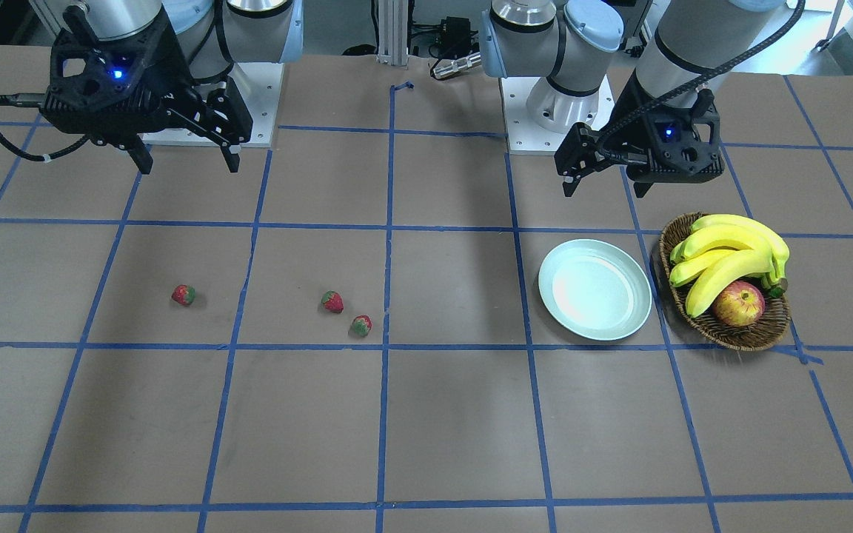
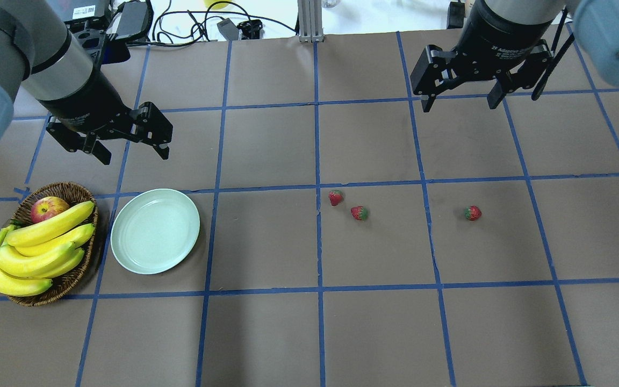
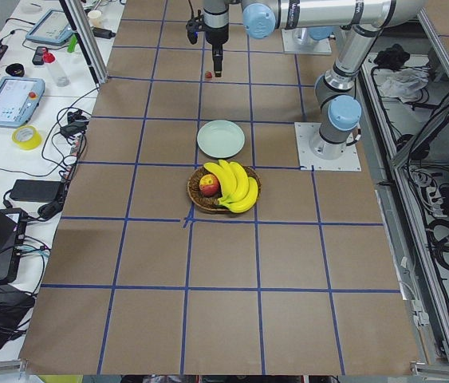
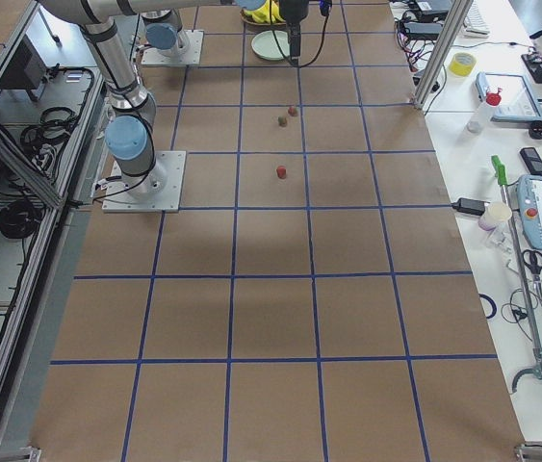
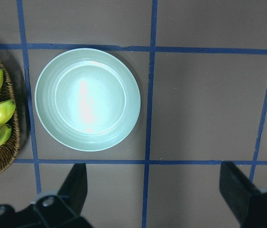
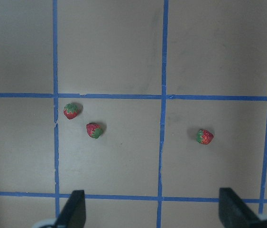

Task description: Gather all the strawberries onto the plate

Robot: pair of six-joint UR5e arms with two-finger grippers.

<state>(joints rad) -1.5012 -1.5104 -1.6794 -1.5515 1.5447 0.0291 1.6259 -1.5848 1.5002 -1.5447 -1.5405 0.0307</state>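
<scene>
Three small red strawberries lie on the brown table: two close together (image 2: 335,198) (image 2: 359,213) and one apart (image 2: 472,213). They also show in the right wrist view (image 6: 70,110) (image 6: 94,129) (image 6: 205,136). The pale mint plate (image 2: 155,231) is empty and sits beside the basket. My left gripper (image 2: 135,157) is open and empty, hovering above the table just behind the plate (image 5: 87,99). My right gripper (image 2: 460,106) is open and empty, held high behind the strawberries.
A brown wicker basket (image 2: 73,186) with a bunch of bananas (image 2: 35,247) and a red-yellow apple (image 2: 49,208) stands right next to the plate, on the table's left side. Blue tape lines grid the table.
</scene>
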